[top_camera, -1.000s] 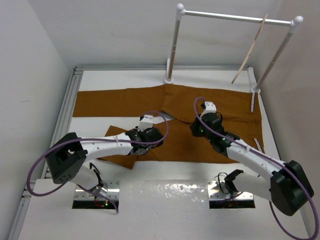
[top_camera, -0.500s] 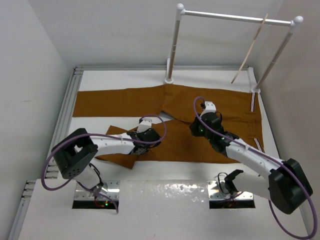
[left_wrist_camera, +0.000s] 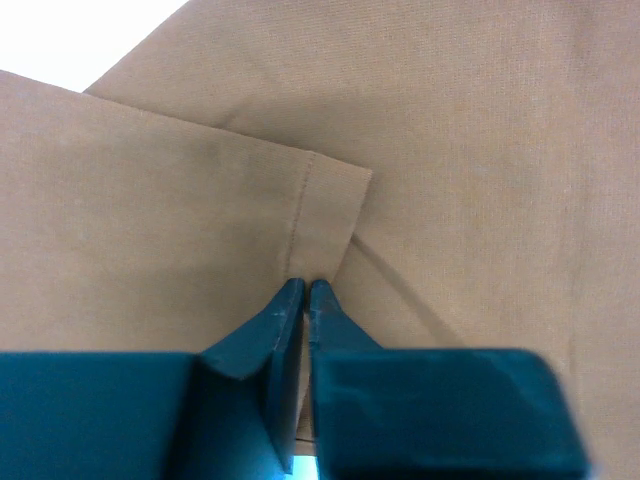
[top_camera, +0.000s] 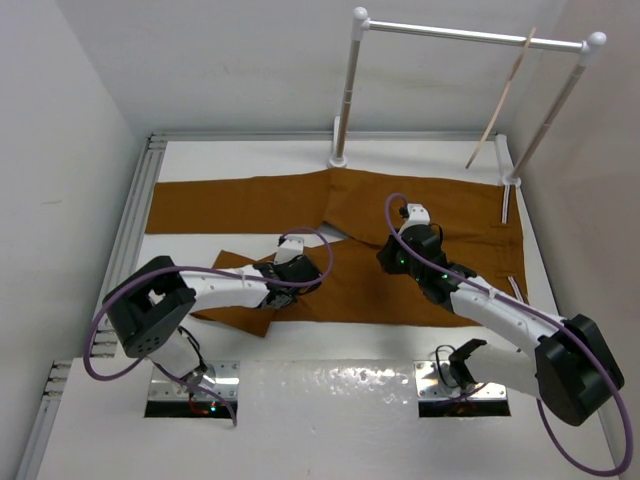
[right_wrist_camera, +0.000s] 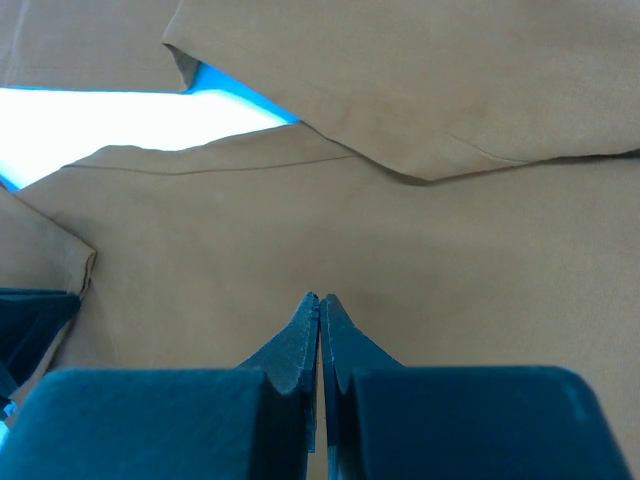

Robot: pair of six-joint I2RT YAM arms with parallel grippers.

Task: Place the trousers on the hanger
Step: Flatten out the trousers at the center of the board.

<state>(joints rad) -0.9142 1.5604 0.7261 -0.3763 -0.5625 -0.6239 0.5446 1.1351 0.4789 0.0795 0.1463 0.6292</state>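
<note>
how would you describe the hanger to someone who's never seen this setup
Find the white rail standing at the back of the top view. The hanger hangs near its right end, seen edge-on as a thin slanted strip. It is pale beige and far thinner than the rail's white tubes on either side of it.

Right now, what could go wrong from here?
The left gripper is shut at a folded hem corner of the trousers; such a thin bite may slip on lifting.
The right gripper shows no cloth between its tips, so it may lift nothing.
The hanger hangs free on the rail; it could swing.
</note>
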